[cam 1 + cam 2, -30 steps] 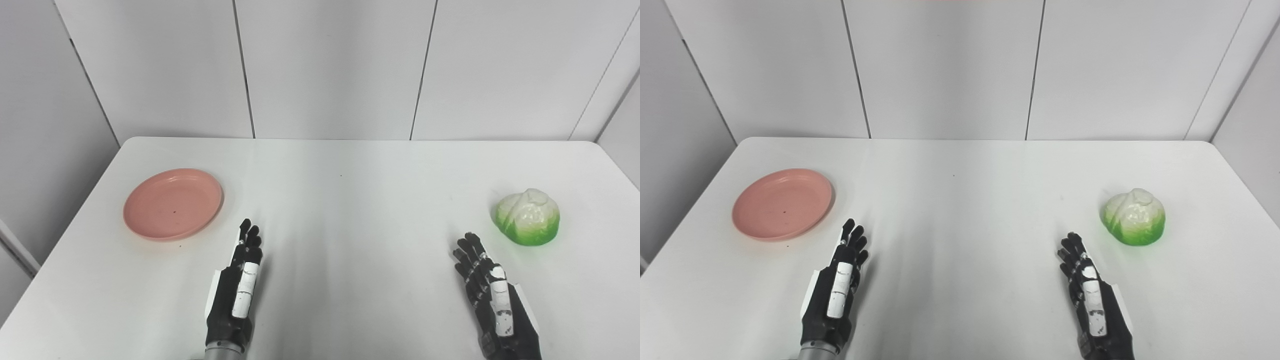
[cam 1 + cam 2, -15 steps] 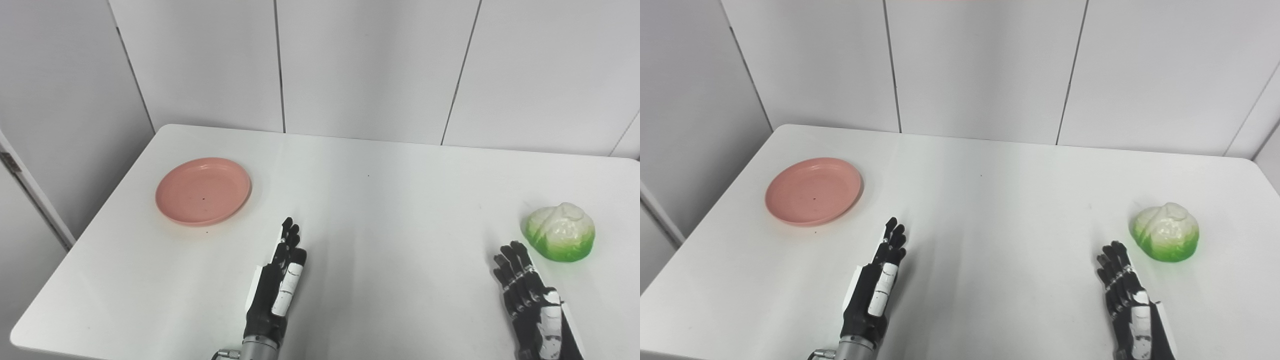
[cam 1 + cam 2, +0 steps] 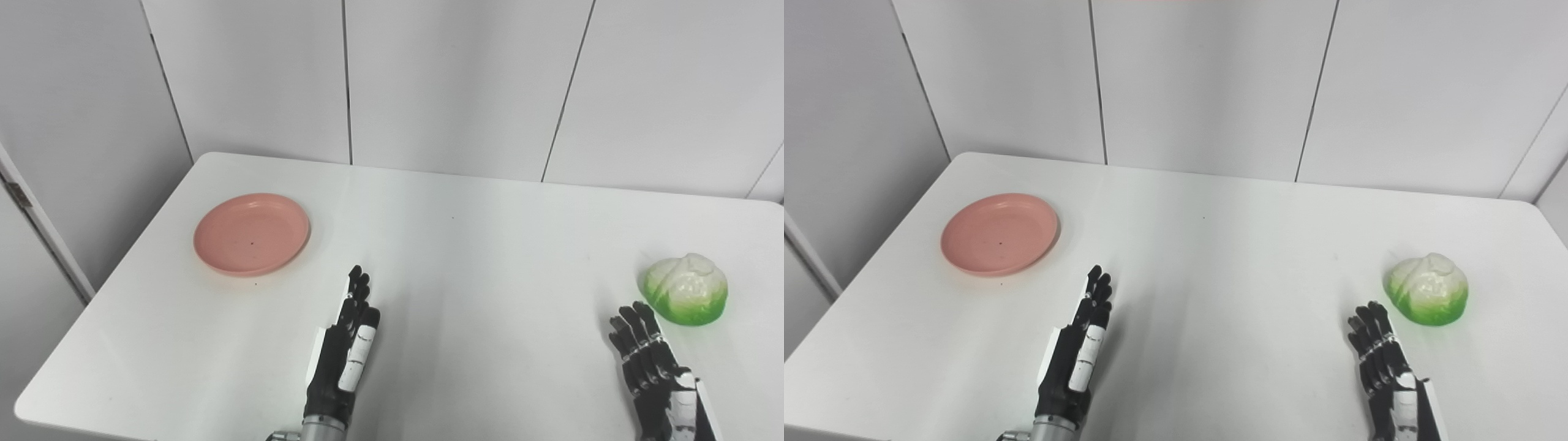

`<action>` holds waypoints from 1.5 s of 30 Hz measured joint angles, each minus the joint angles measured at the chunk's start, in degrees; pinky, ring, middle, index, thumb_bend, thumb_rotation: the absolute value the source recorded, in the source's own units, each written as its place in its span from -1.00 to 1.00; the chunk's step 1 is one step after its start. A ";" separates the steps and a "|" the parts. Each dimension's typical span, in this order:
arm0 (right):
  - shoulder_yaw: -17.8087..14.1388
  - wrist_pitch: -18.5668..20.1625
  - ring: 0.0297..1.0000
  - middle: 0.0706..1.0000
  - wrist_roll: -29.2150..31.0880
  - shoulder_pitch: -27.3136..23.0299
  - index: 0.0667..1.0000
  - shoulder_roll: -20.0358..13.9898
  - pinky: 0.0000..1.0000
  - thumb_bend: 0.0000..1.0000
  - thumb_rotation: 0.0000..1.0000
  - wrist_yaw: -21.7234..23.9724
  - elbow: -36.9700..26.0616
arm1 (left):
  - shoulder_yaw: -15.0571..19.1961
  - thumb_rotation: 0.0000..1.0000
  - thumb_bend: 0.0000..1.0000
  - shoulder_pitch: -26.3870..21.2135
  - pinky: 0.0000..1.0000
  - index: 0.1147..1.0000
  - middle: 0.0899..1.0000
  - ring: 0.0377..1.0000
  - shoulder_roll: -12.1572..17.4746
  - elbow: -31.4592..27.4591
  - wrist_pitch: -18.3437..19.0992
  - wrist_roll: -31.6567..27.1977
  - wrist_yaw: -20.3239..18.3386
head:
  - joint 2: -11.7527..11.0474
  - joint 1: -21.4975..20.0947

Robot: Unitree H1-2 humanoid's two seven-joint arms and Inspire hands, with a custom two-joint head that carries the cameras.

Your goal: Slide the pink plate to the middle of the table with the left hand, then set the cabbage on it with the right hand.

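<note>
A pink plate (image 3: 252, 233) lies empty on the left part of the white table (image 3: 465, 257). A green and white cabbage (image 3: 686, 289) sits near the right edge. My left hand (image 3: 343, 352) rests low over the table's front, fingers straight and apart, holding nothing, a good way right of and nearer than the plate. Open too, my right hand (image 3: 655, 373) hovers at the bottom right, its fingertips just short of the cabbage without touching it.
Grey wall panels (image 3: 465, 79) stand behind the table's far edge. The table's left edge (image 3: 116, 263) and rounded front left corner (image 3: 27, 407) are in view.
The camera has swung left and tilted, so the whole scene shifted right in the pictures. Plate and cabbage kept their places on the table. Both hands stay open in nearly the same spots.
</note>
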 measured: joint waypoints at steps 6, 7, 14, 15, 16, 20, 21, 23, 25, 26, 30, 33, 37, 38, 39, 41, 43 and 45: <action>0.07 -1.47 0.85 0.86 -0.43 -0.20 0.87 0.02 0.90 0.84 0.96 0.08 0.74 | 0.23 0.80 0.65 -0.18 1.00 1.00 1.00 1.00 0.01 0.00 -0.41 -1.16 -0.14 | -1.06 -0.18; 0.07 -1.73 0.85 0.86 -0.42 -0.27 0.87 0.00 0.90 0.84 0.96 0.13 0.95 | 0.27 0.80 0.66 -0.27 1.00 1.00 1.00 1.00 0.01 0.00 -0.43 -1.19 -0.16 | -1.06 -0.18; 0.05 -3.92 0.85 0.86 -0.17 -0.90 0.87 -0.16 0.93 0.83 0.96 1.34 2.93 | 0.94 0.75 0.79 -0.72 1.00 1.00 0.99 1.00 0.03 -1.28 -0.29 -4.68 -0.99 | -2.46 0.09; 0.04 -4.05 0.85 0.86 -0.16 -0.94 0.87 -0.19 0.93 0.82 0.96 1.38 3.05 | 1.17 0.75 0.82 -0.78 1.00 1.00 0.99 1.00 0.04 -2.07 -0.11 -5.06 -1.05 | -2.46 0.09; 0.03 -4.22 0.85 0.86 -0.14 -0.96 0.87 -0.21 0.93 0.83 0.96 1.41 3.25 | 1.52 0.75 0.85 -1.04 1.00 1.00 0.98 1.00 0.05 -3.00 0.07 -5.51 -1.18 | -2.73 -0.35; 0.04 -4.63 0.85 0.85 -0.11 -1.08 0.86 -0.34 0.91 0.86 0.95 1.54 3.81 | 3.50 0.78 0.82 -3.92 0.90 0.89 0.84 0.85 0.84 -5.33 1.66 -6.90 -1.30 | -2.64 -0.53; 0.04 -4.63 0.84 0.85 -0.12 -1.09 0.86 -0.34 0.90 0.87 0.95 1.54 3.83 | 4.09 0.79 0.79 -5.04 0.82 0.80 0.75 0.78 1.43 -5.88 1.82 -7.22 -1.33 | -2.64 -0.79; 0.04 -4.66 0.83 0.85 -0.12 -1.05 0.86 -0.35 0.88 0.88 0.94 1.53 3.82 | 5.47 0.80 0.77 -7.70 0.79 0.70 0.68 0.74 2.91 -6.73 2.03 -7.39 -1.33 | -2.64 -0.79; 0.04 -4.68 0.83 0.85 -0.12 -1.04 0.85 -0.34 0.87 0.89 0.94 1.54 3.80 | 6.52 0.79 0.79 -10.48 0.79 0.63 0.67 0.74 4.67 -7.56 2.53 -7.41 -1.44 | -2.47 -0.88; 0.05 -4.69 0.82 0.84 -0.13 -1.03 0.84 -0.34 0.87 0.89 0.93 1.54 3.79 | 7.13 0.78 0.83 -12.06 0.73 0.57 0.63 0.71 5.61 -7.90 2.99 -7.43 -1.58 | -2.46 -0.97; 0.06 -4.68 0.82 0.84 -0.15 -1.01 0.84 -0.34 0.88 0.90 0.94 1.53 3.75 | 8.93 0.79 0.94 -17.31 0.71 0.52 0.62 0.70 8.72 -7.87 5.44 -8.70 -2.07 | -2.29 -1.23; 0.10 -4.69 0.82 0.84 -0.20 -0.99 0.84 -0.33 0.87 0.89 0.94 1.53 3.69 | 10.78 0.80 0.99 -20.82 0.66 0.50 0.60 0.66 10.79 -7.21 7.91 -9.22 -2.24 | -2.29 -1.23; 0.11 -4.69 0.82 0.83 -0.21 -0.96 0.83 -0.33 0.86 0.89 0.93 1.52 3.64 | 12.66 0.81 0.99 -23.76 0.66 0.54 0.61 0.67 13.32 -4.95 8.45 -10.73 -2.62 | -2.03 -1.15; 0.11 -4.69 0.81 0.83 -0.21 -0.93 0.82 -0.33 0.86 0.89 0.92 1.51 3.61 | 13.09 0.83 0.99 -24.32 0.63 0.57 0.62 0.68 13.86 -4.23 8.48 -11.08 -2.74 | -1.68 -1.06; 0.10 -4.69 0.81 0.83 -0.21 -0.91 0.83 -0.33 0.87 0.89 0.92 1.50 3.57 | 13.62 0.83 0.99 -24.97 0.62 0.58 0.63 0.69 14.54 -3.46 8.53 -11.16 -2.78 | -1.67 -1.06; 0.09 -4.68 0.81 0.83 -0.21 -0.78 0.84 -0.33 0.87 0.89 0.91 1.47 3.39 | 14.32 0.85 1.00 -26.03 0.63 0.59 0.66 0.70 15.86 -2.59 8.56 -11.24 -2.85 | -1.41 -1.14; 0.08 -4.68 0.81 0.83 -0.21 -0.69 0.85 -0.33 0.87 0.89 0.92 1.44 3.23 | 15.46 0.86 1.00 -27.46 0.64 0.58 0.66 0.71 17.37 -1.73 9.46 -11.76 -2.88 | -1.32 -1.23; 0.08 -4.68 0.82 0.84 -0.21 -0.59 0.85 -0.34 0.88 0.88 0.92 1.41 3.12 | 16.80 0.87 1.00 -28.94 0.64 0.63 0.68 0.70 18.45 -0.58 10.05 -12.42 -2.87 | -1.32 -1.23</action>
